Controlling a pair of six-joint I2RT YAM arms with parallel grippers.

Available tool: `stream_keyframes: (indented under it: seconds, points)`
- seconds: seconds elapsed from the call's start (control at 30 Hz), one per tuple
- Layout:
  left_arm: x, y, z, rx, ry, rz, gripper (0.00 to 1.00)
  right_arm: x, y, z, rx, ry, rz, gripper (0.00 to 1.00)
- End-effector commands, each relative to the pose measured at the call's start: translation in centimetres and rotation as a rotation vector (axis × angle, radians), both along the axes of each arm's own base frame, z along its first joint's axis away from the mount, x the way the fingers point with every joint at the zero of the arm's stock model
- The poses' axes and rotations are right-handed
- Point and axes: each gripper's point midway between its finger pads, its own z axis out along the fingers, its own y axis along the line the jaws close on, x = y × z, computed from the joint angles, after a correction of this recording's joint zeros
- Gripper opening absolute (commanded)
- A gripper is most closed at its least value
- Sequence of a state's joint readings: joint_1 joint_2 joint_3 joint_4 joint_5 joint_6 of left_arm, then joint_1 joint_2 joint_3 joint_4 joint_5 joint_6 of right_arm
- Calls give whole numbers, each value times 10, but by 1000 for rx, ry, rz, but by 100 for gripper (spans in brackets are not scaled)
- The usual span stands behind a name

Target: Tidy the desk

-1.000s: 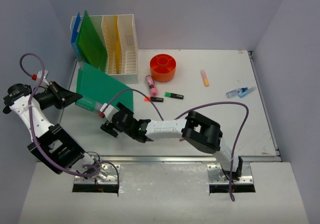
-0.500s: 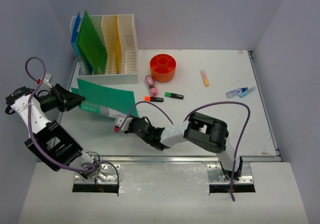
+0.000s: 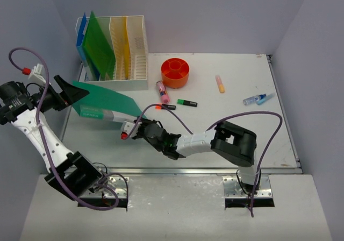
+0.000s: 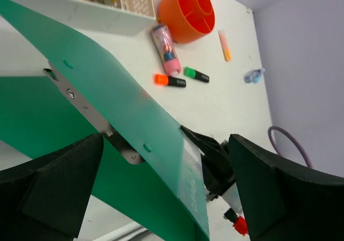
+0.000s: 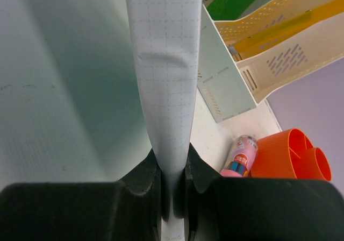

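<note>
The right gripper [image 3: 137, 129] is pinching the near edge of the green folder [image 3: 105, 104], which is hanging tilted over the left part of the white desk [image 3: 226, 128]. The left gripper [image 3: 75, 93] is standing released, wide around the folder's left corner. Farther on, the folder is partly blocking the file rack [image 3: 131, 58], and two highlighters [image 3: 165, 106] and an orange organizer [image 3: 175, 72] are lying to its right. A second ago the left gripper was holding the folder and the right one was open.

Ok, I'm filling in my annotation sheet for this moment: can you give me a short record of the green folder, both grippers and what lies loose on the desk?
green folder: held tilted over the desk, in front of the file rack
right gripper: shut on the folder's edge
left gripper: open, straddling the folder
file rack: back left, holding upright folders
loose items: orange organizer, pink tube, orange-capped marker, green-capped marker, orange highlighter, blue item
</note>
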State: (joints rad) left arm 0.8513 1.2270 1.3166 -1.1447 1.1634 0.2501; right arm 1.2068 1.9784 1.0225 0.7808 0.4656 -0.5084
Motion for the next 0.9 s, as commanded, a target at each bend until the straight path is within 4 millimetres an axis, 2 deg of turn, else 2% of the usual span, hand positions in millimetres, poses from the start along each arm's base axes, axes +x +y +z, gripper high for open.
stream_keyframes:
  seconds: [0.0,0.07,0.17,0.2,0.23,0.27,0.3,0.33,0.37,0.43,0.47,0.53,0.6,0.67,0.73,0.87]
  points:
    - [5,11,89,353,-308,142,100,9,-2,94,221,20,-67,0]
    - [4,13,111,396,-365,193,100,18,-16,105,208,80,-101,0]
    - [1,5,139,366,-405,202,100,36,-42,118,236,204,-179,0]
    - [2,3,146,350,-411,184,100,42,-47,130,277,223,-203,0]
    - [0,-8,148,291,-405,124,100,46,-55,133,277,240,-221,0]
    - [-1,-14,152,233,-394,95,100,59,-68,142,302,236,-257,0]
    - [-1,-17,155,191,-388,71,100,58,-71,148,315,236,-260,0]
    - [0,-19,159,149,-384,53,100,67,-83,151,326,230,-288,0]
    - [1,-23,167,90,-394,30,96,75,-99,162,351,209,-319,0]
    - [1,-27,184,72,-448,46,85,80,-116,180,384,175,-342,0]
    - [-5,-37,192,86,-489,40,82,82,-124,183,376,150,-352,0]
    - [-9,-48,205,86,-546,58,80,84,-136,202,400,80,-358,0]
    - [-11,-72,215,57,-577,24,82,87,-146,213,398,14,-366,0]
    - [-11,-85,221,18,-584,15,83,88,-153,231,375,-91,-359,0]
    - [-9,-92,225,-12,-577,8,83,90,-155,244,371,-163,-357,0]
    - [3,-105,218,-87,-499,-6,81,94,-155,271,383,-301,-361,0]
